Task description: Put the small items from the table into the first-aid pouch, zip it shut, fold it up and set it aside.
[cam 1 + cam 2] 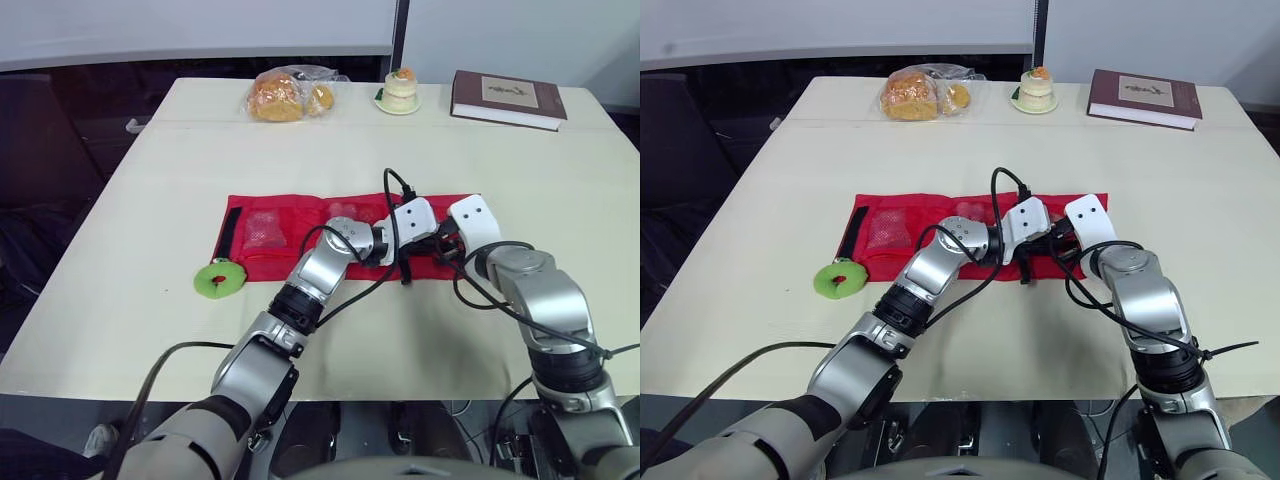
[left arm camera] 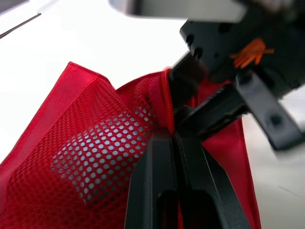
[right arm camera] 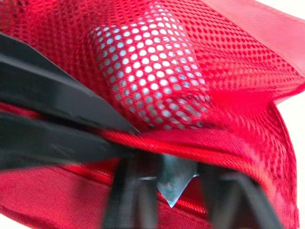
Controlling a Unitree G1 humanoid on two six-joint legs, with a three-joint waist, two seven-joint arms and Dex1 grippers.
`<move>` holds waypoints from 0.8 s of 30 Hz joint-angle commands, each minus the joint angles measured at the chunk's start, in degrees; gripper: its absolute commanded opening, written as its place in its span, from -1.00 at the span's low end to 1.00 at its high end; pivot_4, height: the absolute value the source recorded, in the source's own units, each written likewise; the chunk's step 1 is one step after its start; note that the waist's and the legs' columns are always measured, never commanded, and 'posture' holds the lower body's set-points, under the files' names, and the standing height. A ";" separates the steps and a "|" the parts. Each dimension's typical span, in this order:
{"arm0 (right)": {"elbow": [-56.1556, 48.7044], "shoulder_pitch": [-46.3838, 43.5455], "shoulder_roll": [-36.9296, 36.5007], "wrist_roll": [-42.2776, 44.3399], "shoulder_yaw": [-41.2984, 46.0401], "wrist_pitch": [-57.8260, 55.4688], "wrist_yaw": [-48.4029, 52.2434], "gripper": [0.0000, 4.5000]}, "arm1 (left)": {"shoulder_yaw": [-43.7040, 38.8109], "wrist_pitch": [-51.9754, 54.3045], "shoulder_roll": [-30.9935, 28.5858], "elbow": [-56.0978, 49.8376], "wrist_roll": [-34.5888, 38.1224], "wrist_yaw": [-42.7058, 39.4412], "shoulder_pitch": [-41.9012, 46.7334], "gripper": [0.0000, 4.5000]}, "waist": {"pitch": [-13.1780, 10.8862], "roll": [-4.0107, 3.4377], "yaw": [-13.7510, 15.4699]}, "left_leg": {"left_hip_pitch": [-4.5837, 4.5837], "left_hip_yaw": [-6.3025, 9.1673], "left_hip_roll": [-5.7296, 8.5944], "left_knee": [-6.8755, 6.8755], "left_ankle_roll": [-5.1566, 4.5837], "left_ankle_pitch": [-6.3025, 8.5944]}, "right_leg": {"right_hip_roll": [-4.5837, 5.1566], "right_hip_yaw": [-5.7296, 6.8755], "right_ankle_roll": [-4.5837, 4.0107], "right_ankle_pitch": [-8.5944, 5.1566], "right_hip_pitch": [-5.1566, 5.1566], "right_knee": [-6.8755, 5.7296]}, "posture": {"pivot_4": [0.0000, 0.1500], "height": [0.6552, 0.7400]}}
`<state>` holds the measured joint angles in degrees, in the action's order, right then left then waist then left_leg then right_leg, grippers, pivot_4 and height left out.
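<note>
The red pouch point(image 1: 285, 210) is lying unfolded and flat across the middle of the table point(image 1: 140, 200), and its mesh pockets are already holding things: a pale packet point(image 3: 147, 71) is showing through the netting close to the grippers, and another pocket point(image 1: 265, 230) nearer the robot's left is looking filled as well. Both grippers are working at the pouch's right end, so the job seems to be at the packing step. The left gripper point(image 1: 432, 238) is pinching the raised red edge with its fingers point(image 2: 159, 191) pressed together. The right gripper point(image 1: 452, 246) is meeting it nose to nose, its jaws narrow with a small blue-green item sitting between them. Zipping, folding and setting aside are still waiting. A round green item point(image 1: 219, 278) is resting on the table just beside the pouch's near left corner; if it belongs inside, it still has to be packed. A black strap point(image 1: 233, 232) is lying along the pouch's left end, and the left arm's black cable point(image 1: 395, 185) is looping over the pouch, where it could be snagging during the fold. A bag of bread point(image 1: 285, 95), a small cake point(image 1: 400, 90) and a book point(image 1: 508, 98) are sitting well apart at the far edge, not blocking anything.
</note>
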<state>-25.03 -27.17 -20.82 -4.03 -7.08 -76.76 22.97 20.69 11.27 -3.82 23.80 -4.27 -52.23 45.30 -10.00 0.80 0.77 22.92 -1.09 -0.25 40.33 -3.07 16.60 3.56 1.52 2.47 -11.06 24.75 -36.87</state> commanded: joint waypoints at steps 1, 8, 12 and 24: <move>-6.91 0.59 -1.36 3.06 0.47 0.19 1.36 0.07 | 0.16 -1.40 0.71 1.12 0.66 0.12 1.47 -1.00 | 0.00 0.00 -0.03 | 0.00 0.01 0.00 -0.01 0.00 0.00 | 0.00 0.01 0.00 0.00 0.00 0.00 | 1.00 0.74; -16.28 5.80 -8.68 10.42 5.22 -2.01 7.26 0.07 | -0.95 -2.89 0.55 4.62 0.80 1.07 3.04 -1.00 | 0.00 0.00 -0.07 | 0.00 0.03 -0.02 -0.02 -0.01 0.01 | -0.01 0.02 0.01 -0.01 0.00 0.01 | 1.00 0.74; -18.53 9.04 -11.89 13.61 10.58 -1.21 9.41 -0.15 | -1.09 -3.15 0.44 4.98 0.98 1.08 3.10 -1.00 | -0.01 0.01 0.02 | 0.05 0.09 -0.01 -0.02 -0.02 0.01 | 0.01 0.06 0.01 -0.01 -0.01 0.06 | 1.00 0.74; -9.73 11.42 -11.14 13.19 5.84 7.55 3.77 -0.99 | -0.88 -4.12 0.59 5.30 1.04 0.35 3.31 -1.00 | -0.01 0.01 -0.07 | 0.00 0.02 -0.04 -0.03 -0.02 0.01 | -0.02 0.02 0.02 -0.01 0.00 0.04 | 1.00 0.74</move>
<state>-34.99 -14.69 -32.63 9.43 -1.29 -71.37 28.04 20.27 8.15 -3.68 29.89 -4.25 -51.59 47.37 -10.00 0.82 0.70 22.92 -1.06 -0.29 40.30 -3.09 16.61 3.54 1.55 2.49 -11.07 24.75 -36.82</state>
